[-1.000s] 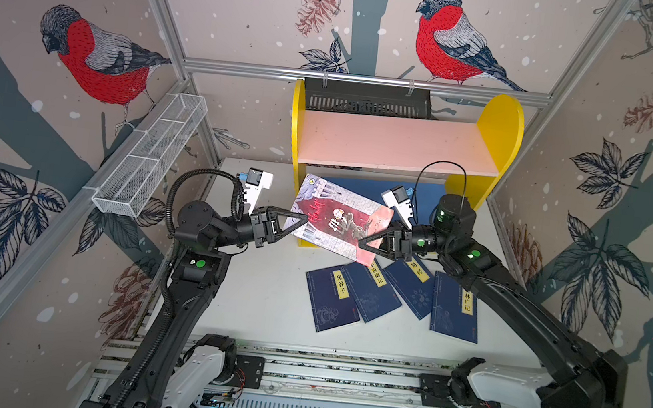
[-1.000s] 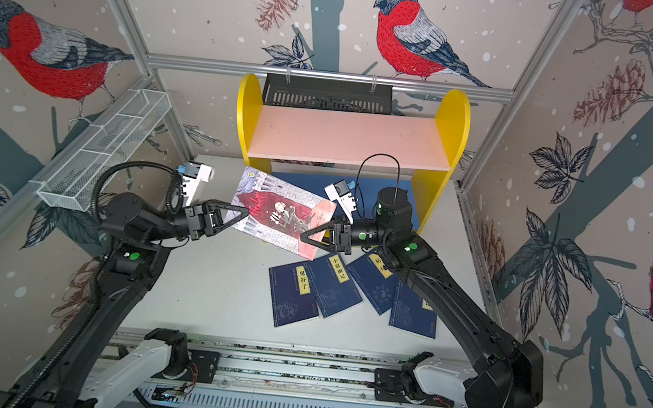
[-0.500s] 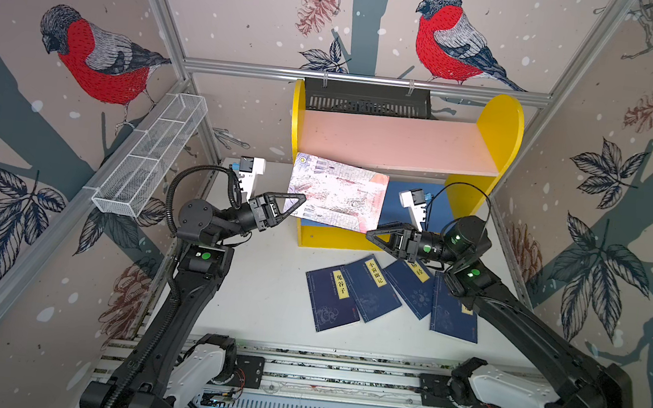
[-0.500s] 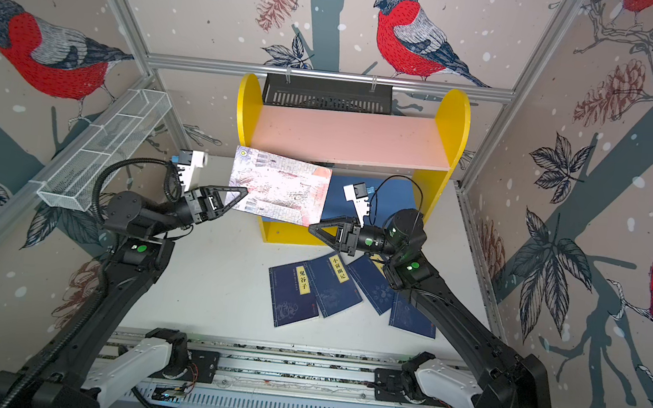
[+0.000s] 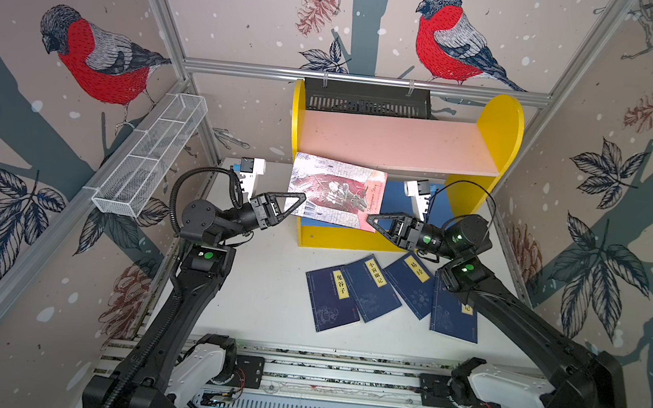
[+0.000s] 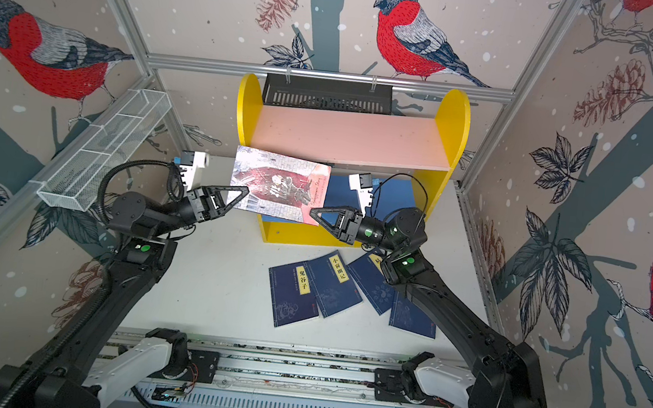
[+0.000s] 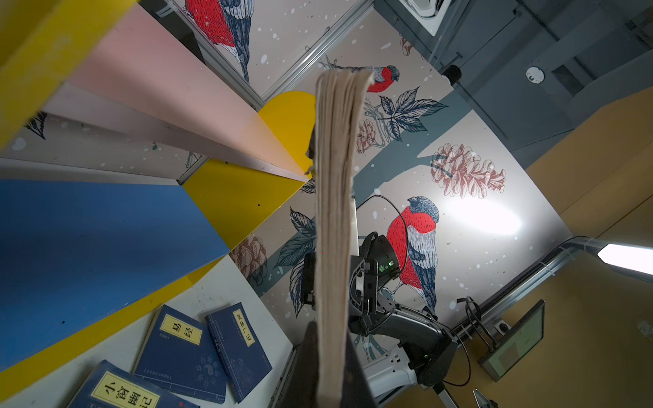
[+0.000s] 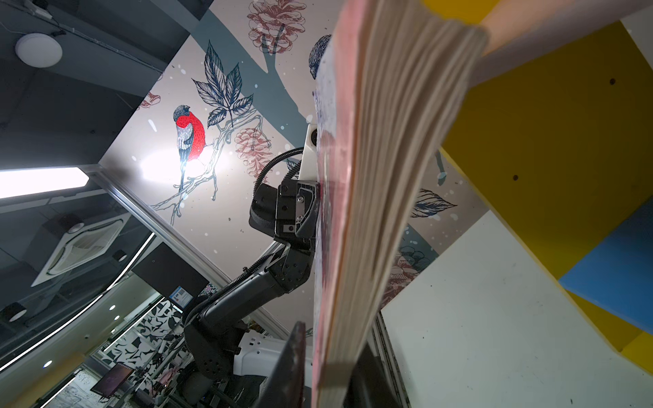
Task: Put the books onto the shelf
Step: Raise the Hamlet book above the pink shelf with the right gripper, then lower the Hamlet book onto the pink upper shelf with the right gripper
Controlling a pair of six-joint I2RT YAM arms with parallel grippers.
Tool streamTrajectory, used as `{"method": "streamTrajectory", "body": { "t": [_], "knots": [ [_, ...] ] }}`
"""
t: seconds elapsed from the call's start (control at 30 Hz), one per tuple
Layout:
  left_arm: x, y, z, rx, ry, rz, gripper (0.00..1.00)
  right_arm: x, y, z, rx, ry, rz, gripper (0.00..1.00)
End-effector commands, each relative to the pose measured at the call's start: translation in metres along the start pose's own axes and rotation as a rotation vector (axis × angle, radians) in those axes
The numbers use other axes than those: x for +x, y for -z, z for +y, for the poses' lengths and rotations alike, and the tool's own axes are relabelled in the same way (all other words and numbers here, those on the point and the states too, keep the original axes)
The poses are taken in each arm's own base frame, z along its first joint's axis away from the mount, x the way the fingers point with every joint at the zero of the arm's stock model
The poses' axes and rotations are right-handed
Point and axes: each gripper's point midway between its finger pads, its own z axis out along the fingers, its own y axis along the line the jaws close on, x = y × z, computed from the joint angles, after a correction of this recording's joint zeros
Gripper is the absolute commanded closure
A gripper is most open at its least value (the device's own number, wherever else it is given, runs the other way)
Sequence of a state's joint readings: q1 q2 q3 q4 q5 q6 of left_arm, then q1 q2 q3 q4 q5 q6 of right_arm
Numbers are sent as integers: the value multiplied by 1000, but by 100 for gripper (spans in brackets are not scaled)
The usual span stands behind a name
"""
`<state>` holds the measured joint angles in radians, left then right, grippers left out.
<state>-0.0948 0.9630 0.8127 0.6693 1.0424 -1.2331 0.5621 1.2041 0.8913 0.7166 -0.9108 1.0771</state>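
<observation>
The red and grey illustrated book (image 5: 336, 191) (image 6: 279, 185) hangs in the air, cover up, in front of the shelf's (image 5: 497, 124) blue lower board (image 5: 394, 196). My left gripper (image 5: 300, 202) (image 7: 330, 332) is shut on its left edge. My right gripper (image 5: 371, 218) (image 8: 332, 339) straddles the book's near right corner. One of its fingers touches the book (image 8: 381, 176) and a thin gap shows at the other. Several navy books (image 5: 369, 287) (image 6: 328, 285) lie fanned out on the white table in front of the shelf, under the right arm.
A white wire mesh basket (image 5: 150, 160) hangs on the left wall. A black slotted tray (image 5: 366, 98) sits behind the pink upper board (image 5: 398, 142). The arms' rail (image 5: 338, 378) runs along the table's front edge.
The left gripper raised the illustrated book toward the shelf. The right gripper rose a little at the book's right corner, its jaws narrowing.
</observation>
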Motion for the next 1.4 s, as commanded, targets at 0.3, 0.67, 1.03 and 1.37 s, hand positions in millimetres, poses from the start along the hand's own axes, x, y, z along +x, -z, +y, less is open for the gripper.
{"method": "streamTrajectory", "body": {
  "t": [0.3, 0.67, 1.03, 1.37],
  "knots": [
    [-6, -1, -8, 17, -45, -26, 87, -22, -12, 18, 19, 40, 30, 98],
    [-9, 5, -4, -83, -99, -21, 24, -67, 1, 20, 171, 85, 31, 99],
    [-19, 6, -21, -165, -283, 10, 23, -119, -3, -9, 243, 39, 20, 99],
    [-23, 4, -24, -170, -323, 21, 23, -143, -19, -38, 281, -19, 31, 99]
  ]
}}
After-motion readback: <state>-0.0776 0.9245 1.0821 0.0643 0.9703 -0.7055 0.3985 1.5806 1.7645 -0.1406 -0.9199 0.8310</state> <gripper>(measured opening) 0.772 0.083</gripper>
